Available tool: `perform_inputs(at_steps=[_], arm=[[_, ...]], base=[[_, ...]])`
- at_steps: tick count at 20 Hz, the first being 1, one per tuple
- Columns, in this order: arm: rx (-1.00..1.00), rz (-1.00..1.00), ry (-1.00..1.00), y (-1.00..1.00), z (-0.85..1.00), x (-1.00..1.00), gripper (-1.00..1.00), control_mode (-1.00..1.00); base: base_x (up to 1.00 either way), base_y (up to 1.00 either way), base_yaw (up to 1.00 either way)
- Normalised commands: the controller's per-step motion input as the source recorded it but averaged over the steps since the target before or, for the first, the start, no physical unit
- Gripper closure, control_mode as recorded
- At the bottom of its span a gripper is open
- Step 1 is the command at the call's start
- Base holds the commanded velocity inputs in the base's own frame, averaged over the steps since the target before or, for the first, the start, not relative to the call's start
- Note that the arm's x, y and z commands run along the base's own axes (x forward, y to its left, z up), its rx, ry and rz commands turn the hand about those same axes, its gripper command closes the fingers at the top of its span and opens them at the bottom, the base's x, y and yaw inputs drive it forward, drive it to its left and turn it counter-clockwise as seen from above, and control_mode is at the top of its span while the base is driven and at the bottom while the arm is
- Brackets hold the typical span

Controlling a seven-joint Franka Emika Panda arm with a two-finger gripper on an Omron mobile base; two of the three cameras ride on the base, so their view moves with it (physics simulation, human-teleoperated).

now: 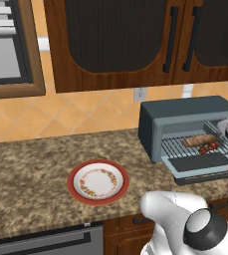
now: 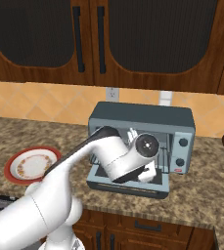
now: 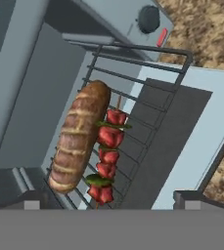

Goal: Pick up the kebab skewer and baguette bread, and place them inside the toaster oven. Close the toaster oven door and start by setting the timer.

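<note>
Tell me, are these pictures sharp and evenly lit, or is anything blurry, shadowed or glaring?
Left base view: flat, even light, no glare; the baguette bread and kebab skewer look small and soft. Right base view: equally even, the arm blocks most of the toaster oven opening. Hand view: crispest, food clear on the rack, oven interior shaded grey, no reflection on the toaster oven door glass.

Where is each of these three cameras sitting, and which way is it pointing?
Left base view: behind the arm's left, looking forward and down at the counter, plate and toaster oven; white arm at lower right.
Right base view: behind its right, facing the oven; the arm rises from lower left.
Hand view: on the hand, looking along the open tool at the baguette bread and kebab skewer on the rack.
Both base views share plate and oven.
</note>
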Motion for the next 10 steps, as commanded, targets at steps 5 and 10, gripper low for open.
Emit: perform_inputs(at_steps=[5,10], arm=[[-0.2,0.29,-0.06,0.39,0.0,-0.27,-1.0,-1.0],[-0.15,0.34,-0.13,0.11,-0.17,0.0,-1.0,-1.0]], base=[[0.0,0.0,0.0],[0.0,0.0,0.0]])
